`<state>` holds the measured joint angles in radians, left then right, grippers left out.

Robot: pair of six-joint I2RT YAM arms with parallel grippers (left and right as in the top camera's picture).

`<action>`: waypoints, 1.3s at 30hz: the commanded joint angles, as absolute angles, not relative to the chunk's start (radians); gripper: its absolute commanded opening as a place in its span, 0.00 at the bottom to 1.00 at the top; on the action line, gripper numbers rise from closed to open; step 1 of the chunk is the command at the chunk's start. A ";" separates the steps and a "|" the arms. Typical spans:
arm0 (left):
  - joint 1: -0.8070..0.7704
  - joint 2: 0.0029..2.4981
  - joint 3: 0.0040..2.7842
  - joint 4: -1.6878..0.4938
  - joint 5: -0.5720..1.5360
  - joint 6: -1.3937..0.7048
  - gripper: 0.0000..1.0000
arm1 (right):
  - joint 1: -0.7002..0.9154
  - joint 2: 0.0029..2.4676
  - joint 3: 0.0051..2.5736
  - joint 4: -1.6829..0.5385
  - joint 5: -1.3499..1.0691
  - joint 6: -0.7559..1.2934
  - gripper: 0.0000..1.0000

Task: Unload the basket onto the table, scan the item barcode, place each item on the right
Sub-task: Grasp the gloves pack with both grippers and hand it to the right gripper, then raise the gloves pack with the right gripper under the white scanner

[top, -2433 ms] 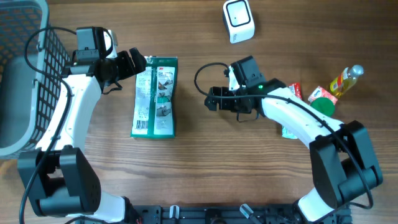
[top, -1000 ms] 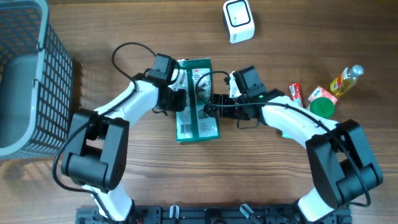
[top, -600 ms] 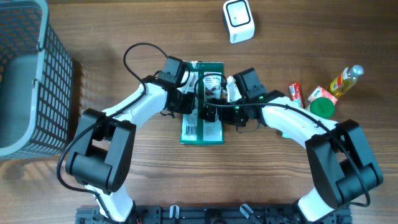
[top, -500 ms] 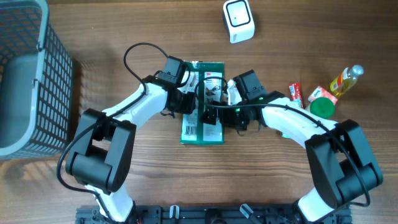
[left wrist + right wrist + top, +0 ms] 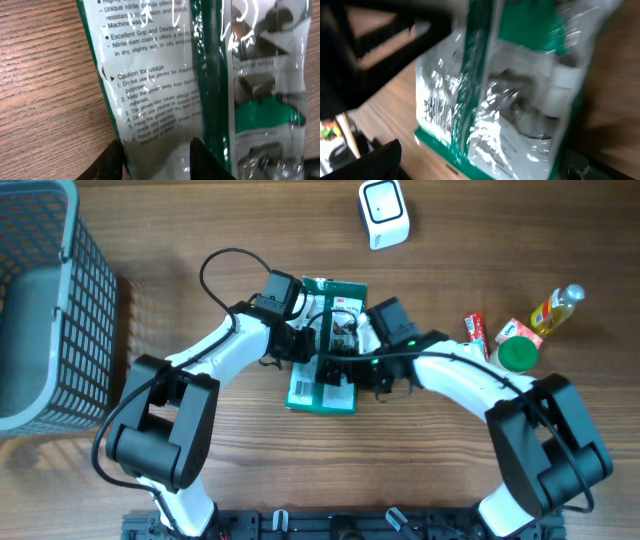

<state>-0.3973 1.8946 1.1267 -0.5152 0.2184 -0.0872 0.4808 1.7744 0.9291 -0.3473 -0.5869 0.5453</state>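
the green glove packet point(image 5: 318, 392) is found on the robot's side of the white scanner point(image 5: 383, 213), a little to its left and well apart from it. the packet's left edge is being closed on by the left gripper point(image 5: 157, 152). the right gripper point(image 5: 482, 162) is spread wide, and the packet's crinkled end is framed between its fingers.

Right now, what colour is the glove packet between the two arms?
Green and white, with black print; the glove packet shows best in the left wrist view.
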 commanded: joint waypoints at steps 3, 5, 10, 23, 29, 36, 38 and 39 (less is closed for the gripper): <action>-0.402 1.943 1.103 -0.511 0.224 -0.086 0.30 | 0.366 1.777 0.921 -0.344 -0.557 0.477 0.97; -0.402 1.956 1.103 -0.505 0.224 -0.086 0.27 | 0.361 1.777 0.921 -0.313 -0.537 0.473 0.91; -0.402 1.960 1.103 -0.501 0.224 -0.086 0.24 | 0.362 1.777 0.921 -0.274 -0.531 0.509 0.71; -0.402 1.960 1.103 -0.501 0.224 -0.086 0.24 | 0.381 1.833 0.804 -0.088 -0.524 0.659 0.51; -0.401 1.960 1.103 -0.505 0.223 -0.086 0.25 | 0.408 1.985 0.805 0.123 -0.667 0.744 0.41; -0.401 1.960 1.103 -0.505 0.224 -0.086 0.25 | 0.408 1.990 0.805 0.181 -0.664 0.732 0.23; -0.401 1.960 1.103 -0.505 0.224 -0.086 0.25 | 0.408 1.990 0.805 0.181 -0.656 0.704 0.11; -0.401 1.960 1.103 -0.506 0.223 -0.086 0.29 | 0.408 1.990 0.805 0.182 -0.656 0.702 0.11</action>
<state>-0.3973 1.9018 1.1271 -0.4969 0.2195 -0.0872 0.3996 1.9533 0.8249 0.1894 -0.7025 0.7319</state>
